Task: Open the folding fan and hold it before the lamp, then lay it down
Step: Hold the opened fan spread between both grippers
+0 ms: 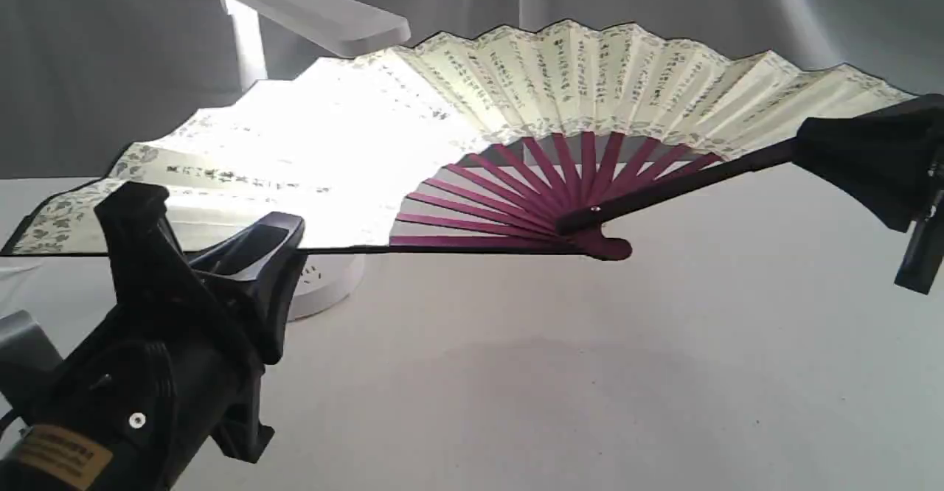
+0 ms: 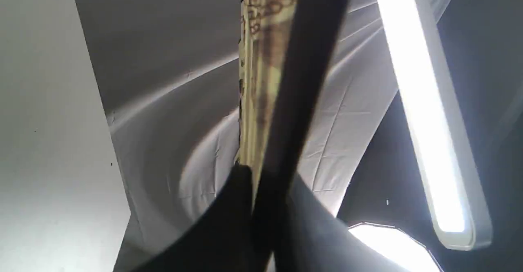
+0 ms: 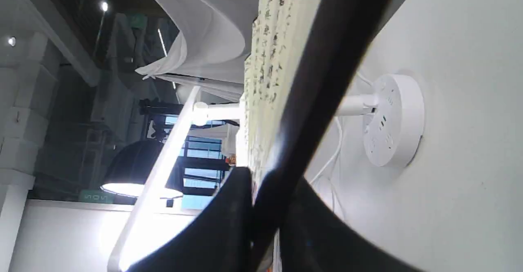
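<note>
The folding fan is spread wide open above the table, its cream leaf with black calligraphy facing the exterior view and maroon ribs meeting at the pivot. Its left half glows, lit from above and in front by the lamp, whose white head reaches over it, whose stem stands behind it and whose round base shows below the fan's lower edge. My left gripper is shut on the fan's left guard. My right gripper is shut on the right guard. The lamp's lit head and its base also show in the wrist views.
A white cloth covers the table and a grey drape hangs behind. The lamp's white cord trails on the table by its base. A round studio light shows beyond the scene.
</note>
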You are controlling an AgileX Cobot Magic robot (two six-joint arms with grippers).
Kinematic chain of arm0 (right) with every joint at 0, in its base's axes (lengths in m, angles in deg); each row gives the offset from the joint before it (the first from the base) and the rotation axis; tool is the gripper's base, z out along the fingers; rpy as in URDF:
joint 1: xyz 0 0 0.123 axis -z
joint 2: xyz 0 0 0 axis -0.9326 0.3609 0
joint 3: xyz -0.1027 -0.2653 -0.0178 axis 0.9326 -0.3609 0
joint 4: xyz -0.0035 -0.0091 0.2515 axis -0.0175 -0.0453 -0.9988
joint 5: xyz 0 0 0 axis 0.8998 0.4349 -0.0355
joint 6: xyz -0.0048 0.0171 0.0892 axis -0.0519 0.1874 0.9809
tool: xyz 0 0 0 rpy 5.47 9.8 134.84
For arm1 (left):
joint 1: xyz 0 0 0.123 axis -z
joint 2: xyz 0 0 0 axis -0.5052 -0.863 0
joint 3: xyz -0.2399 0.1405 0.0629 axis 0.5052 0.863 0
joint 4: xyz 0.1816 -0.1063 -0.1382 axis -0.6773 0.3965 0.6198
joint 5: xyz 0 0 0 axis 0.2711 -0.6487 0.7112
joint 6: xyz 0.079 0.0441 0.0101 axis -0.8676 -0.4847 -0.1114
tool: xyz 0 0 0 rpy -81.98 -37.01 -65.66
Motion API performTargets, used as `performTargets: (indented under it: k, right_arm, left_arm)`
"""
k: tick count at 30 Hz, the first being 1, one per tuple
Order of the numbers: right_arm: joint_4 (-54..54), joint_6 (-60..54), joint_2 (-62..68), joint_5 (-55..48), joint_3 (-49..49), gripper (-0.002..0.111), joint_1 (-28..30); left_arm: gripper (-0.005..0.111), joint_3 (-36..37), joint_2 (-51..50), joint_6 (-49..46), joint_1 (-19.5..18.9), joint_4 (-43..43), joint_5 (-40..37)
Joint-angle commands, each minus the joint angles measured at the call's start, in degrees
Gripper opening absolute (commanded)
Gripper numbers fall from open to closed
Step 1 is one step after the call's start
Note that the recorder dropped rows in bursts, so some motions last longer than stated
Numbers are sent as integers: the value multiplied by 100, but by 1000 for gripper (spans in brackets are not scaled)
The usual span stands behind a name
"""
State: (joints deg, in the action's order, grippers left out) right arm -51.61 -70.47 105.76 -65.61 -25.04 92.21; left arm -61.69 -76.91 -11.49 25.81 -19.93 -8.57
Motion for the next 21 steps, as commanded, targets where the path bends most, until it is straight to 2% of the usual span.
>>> performTargets:
  k: [1, 11, 15, 21]
  right_arm:
    - [-135, -264, -12, 478, 27, 0, 62]
    - [-135, -249, -12, 478, 27, 0, -400]
    - [-135, -249, -12, 478, 27, 0, -412]
    - [-135, -268, -12, 478, 27, 0, -412]
  left_arm:
    - [0, 67, 189, 137, -77, 930, 758]
    - [0, 67, 326, 68, -77, 1004, 758]
    - [0, 67, 501, -328, -77, 1069, 758]
    - [0, 67, 662, -328, -77, 1314, 758]
